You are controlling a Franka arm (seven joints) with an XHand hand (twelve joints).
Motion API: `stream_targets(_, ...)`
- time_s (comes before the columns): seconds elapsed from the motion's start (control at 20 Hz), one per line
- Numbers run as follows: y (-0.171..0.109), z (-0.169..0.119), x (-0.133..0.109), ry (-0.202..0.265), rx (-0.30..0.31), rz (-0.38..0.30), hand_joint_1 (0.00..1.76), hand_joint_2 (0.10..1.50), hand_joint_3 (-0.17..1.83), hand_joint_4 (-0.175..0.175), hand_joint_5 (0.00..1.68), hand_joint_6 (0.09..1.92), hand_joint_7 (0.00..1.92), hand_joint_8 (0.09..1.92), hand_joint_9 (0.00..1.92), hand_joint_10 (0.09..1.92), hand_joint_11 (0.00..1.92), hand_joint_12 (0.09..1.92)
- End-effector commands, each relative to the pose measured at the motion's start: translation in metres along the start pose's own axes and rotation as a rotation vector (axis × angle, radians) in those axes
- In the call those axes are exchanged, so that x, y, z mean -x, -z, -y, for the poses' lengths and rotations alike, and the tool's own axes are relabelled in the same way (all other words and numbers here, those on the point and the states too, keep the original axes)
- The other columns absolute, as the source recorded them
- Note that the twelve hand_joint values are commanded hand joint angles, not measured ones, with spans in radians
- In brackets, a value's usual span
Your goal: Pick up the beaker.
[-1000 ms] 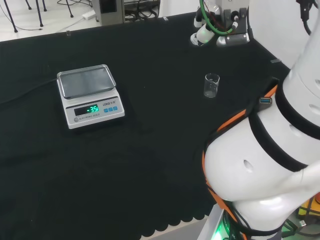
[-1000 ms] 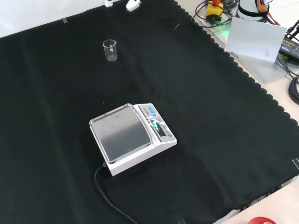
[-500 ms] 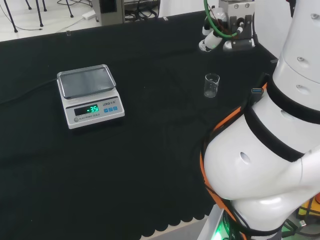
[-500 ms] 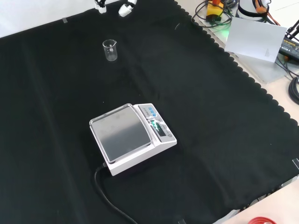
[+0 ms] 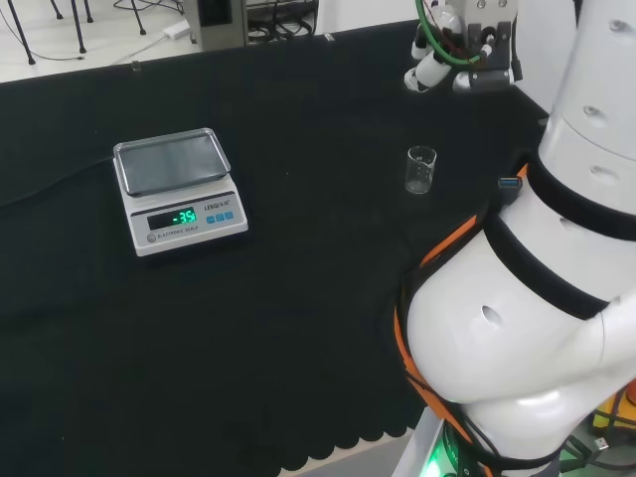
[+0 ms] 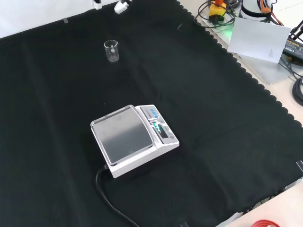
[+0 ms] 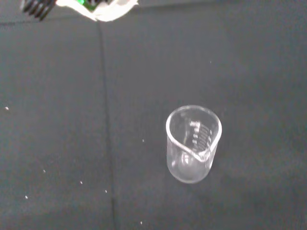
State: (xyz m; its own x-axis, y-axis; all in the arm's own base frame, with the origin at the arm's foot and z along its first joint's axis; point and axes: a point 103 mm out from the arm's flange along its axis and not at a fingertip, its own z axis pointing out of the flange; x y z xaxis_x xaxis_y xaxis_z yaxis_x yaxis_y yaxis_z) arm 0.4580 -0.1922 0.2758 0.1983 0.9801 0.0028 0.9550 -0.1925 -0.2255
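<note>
Since the earlier frames the hand (image 5: 437, 68) has drifted toward the right of the head view and a little lower, so that it now hangs above the cloth beyond the beaker (image 5: 420, 169), well apart from it. At the top edge of the front view, white fingers (image 6: 121, 6) have slid leftward, partly cut off by the frame. Whether they are apart or together cannot be told from what shows; they hold nothing.

Nothing else has shifted. Clear and apparently empty, the beaker stands upright on the black cloth of the worktop (image 5: 318, 298), untouched, with bare cloth all round it. Close up in the wrist view, its (image 7: 193, 143) pouring lip and printed scale show. From the front camera the beaker (image 6: 111, 50) stands near the top left, just below the fingers but clear of them.

Well apart from the beaker, the scale (image 5: 177, 191) rests flat with its steel pan bare and its green display lit. A black cable (image 6: 111, 201) runs from the scale (image 6: 133, 139) toward the lower edge of the front view. The arm's large white links (image 5: 527, 318) stand at the right of the head view.
</note>
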Motion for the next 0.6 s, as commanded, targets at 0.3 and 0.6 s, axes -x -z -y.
stream_targets(0.3, -0.050, -0.035, 0.019, -0.003, -0.075, -0.057, 0.89, 0.70, 0.64, 0.003, 0.60, 0.72, 0.52, 0.63, 0.66, 0.68, 0.24, 1.39)
stream_targets(0.6, -0.082, -0.049, 0.013, 0.009, -0.134, -0.073, 0.90, 0.70, 0.65, 0.000, 0.60, 0.72, 0.52, 0.63, 0.66, 0.68, 0.25, 1.39)
